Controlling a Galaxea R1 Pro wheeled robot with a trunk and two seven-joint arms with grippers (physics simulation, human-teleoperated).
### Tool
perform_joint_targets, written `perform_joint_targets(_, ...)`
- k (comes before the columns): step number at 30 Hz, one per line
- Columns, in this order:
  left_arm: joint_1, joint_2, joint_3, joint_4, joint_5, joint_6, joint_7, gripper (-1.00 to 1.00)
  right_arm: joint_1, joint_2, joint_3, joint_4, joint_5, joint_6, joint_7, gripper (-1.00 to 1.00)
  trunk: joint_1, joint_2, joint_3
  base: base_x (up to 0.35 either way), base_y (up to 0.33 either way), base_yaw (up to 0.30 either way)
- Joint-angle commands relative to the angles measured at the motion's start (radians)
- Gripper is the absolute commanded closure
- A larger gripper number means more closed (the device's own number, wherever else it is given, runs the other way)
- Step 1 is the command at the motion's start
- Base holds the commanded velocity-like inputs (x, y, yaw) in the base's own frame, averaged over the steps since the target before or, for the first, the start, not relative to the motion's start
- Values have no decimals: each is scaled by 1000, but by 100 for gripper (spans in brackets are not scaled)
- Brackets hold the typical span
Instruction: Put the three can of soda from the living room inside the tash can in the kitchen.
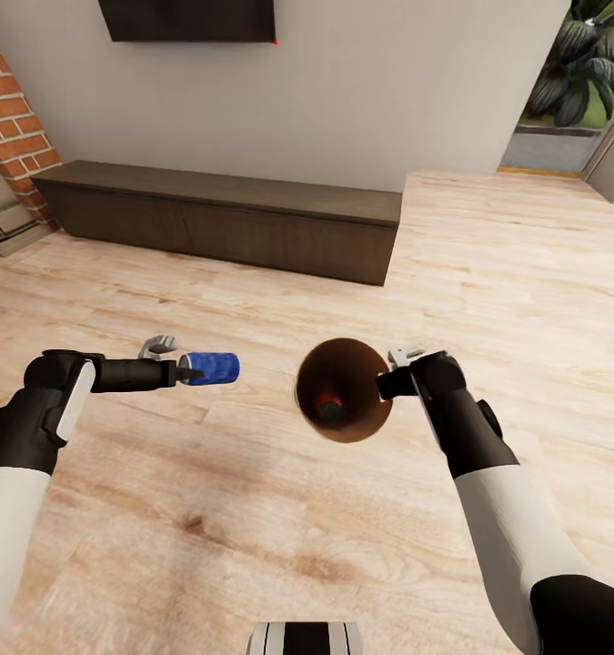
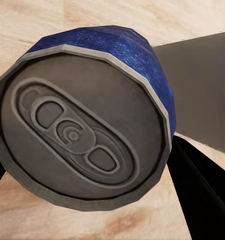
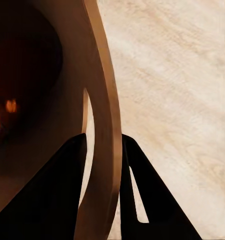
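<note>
My left gripper [image 1: 190, 371] is shut on a dark blue can of soda [image 1: 212, 368], held sideways above the wood floor and left of the bin. The left wrist view faces the can's grey lid [image 2: 75, 140] close up, with a black finger [image 2: 202, 195] beside it. The tash can [image 1: 366, 428] hangs in mid-air with its coppery inside facing me, and an orange can of soda [image 1: 329, 401] lies at its bottom. My right gripper [image 1: 386, 382] is shut on the bin's rim [image 3: 105, 150], one finger [image 3: 47, 195] inside and one outside.
A long dark wooden bench [image 1: 225, 218] runs along the white wall ahead. A brick fireplace [image 1: 11, 127] stands at the far left, a dark screen [image 1: 188, 18] hangs above, and a doorway with plants [image 1: 579, 82] opens at the far right. Light wood planks lie all around.
</note>
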Motion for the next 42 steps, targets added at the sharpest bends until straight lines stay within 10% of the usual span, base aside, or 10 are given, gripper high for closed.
perform_joint_targets(1,0,0,0,0,1,0,0,100,-1,0,0,-1,-7,4,8,100,0,0,0,15,0,0)
perform_joint_targets(12,0,0,0,0,1,0,0,100,-1,0,0,-1,179,4,9,100,0,0,0,15,0,0)
perform_joint_targets(30,-6,41,16,0,0,0,-31,100,-17,-20,4,3,270,4,-12,100,0,0,0,9,0,0)
perform_joint_targets(31,-6,41,16,0,0,0,-31,100,-17,-20,4,3,-104,4,-12,100,0,0,0,0,0,0)
perform_joint_targets(42,-6,42,16,0,-2,0,-32,100,-18,-22,3,4,-104,4,-12,100,0,0,0,0,0,0)
